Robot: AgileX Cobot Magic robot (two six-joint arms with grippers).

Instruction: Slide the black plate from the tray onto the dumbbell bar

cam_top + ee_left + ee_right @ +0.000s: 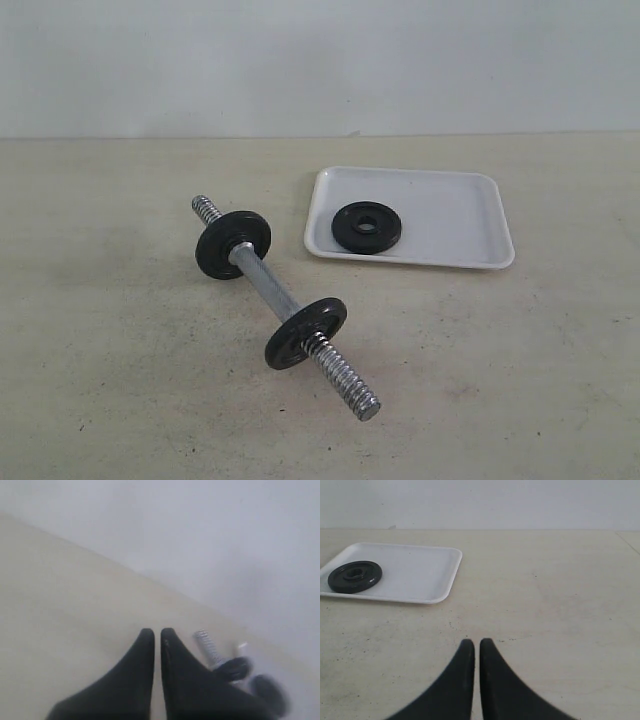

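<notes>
Black plate (pixel 367 227) lies flat in the tray (pixel 450 215), hole up, at the tray's end nearest the dumbbell bar (pixel 268 280); not lifted, nothing touching it. Tray sits on the counter (pixel 500 380), to the right of the bar in the exterior view and apart from it. Bar rests on the counter, long axis diagonal, far-left to near-right, with two black discs (pixel 232 244) already on it and both threaded ends bare; the near threaded end (pixel 350 385) points toward the camera. Right claw (pixel 476 645): tips together, holding nothing, well above bare counter; the plate shows ahead of it and off to one side, well apart. Left claw (pixel 157 635): tips together, empty; its view is blurred but shows a threaded end and dark discs just past the tips. Judgement: the plate is on the right arm's side, so the right arm looks nearer for the pick, and the left arm is placed by the bar.
</notes>
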